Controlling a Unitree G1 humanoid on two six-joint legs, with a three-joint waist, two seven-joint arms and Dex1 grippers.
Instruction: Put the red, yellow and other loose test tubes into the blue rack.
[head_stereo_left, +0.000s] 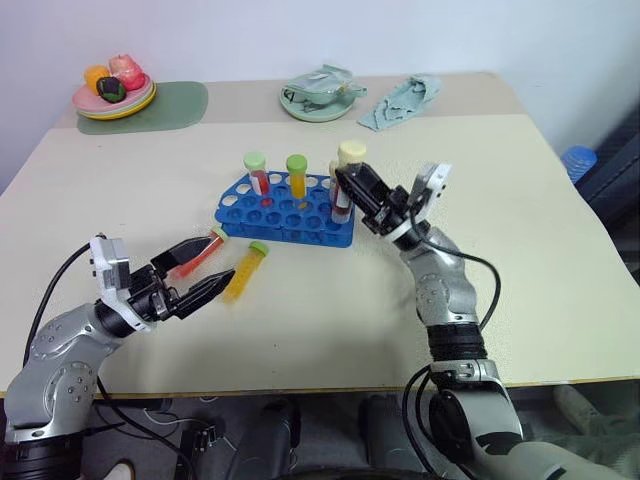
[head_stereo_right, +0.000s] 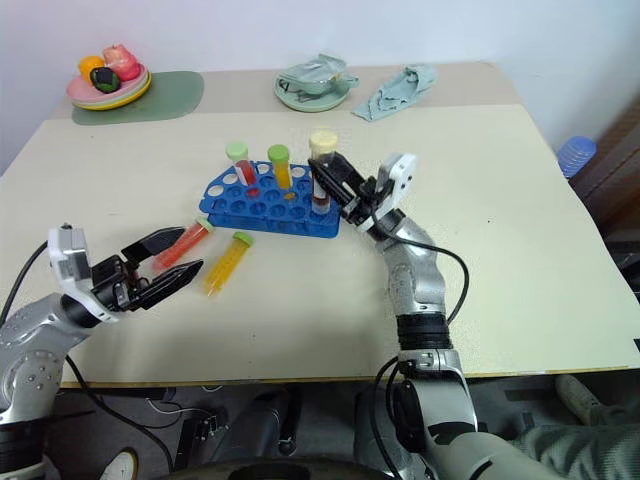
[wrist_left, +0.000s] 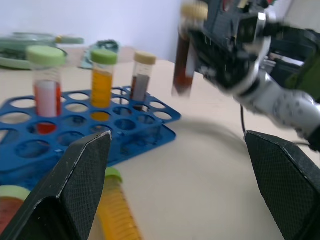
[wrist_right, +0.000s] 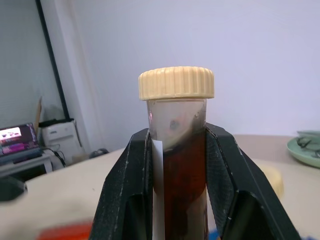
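Left gripper (head_stereo_left: 205, 270) is released, jaws wide, low over the table (head_stereo_left: 560, 240) with the red tube (head_stereo_left: 200, 252) and yellow tube (head_stereo_left: 245, 271) lying flat just beside its fingertips. Right gripper (head_stereo_left: 352, 190) is clenched on the upright brown tube (wrist_right: 178, 165), held above the near-right end of the blue rack (head_stereo_left: 285, 212). Three capped tubes already stand in the rack.

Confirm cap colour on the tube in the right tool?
Cream, ribbed cap on the dark brown, white-labelled clear plastic tube; clearest in the right wrist view.
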